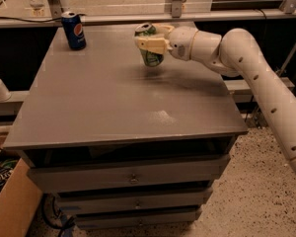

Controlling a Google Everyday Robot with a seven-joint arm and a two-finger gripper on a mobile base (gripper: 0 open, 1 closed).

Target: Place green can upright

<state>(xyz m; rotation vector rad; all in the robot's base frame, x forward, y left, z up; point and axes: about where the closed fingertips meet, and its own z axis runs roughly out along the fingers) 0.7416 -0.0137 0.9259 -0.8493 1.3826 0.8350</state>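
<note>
- I am watching the gripper (147,40) reaching in from the right over the far side of the grey cabinet top (113,102), its 2 fingers pinching the green can (151,58).
- The green can is hanging just above the surface, silver end up, leaning slightly.
- The blue Pepsi can (74,31) is standing upright at the far left corner, well apart.
</note>
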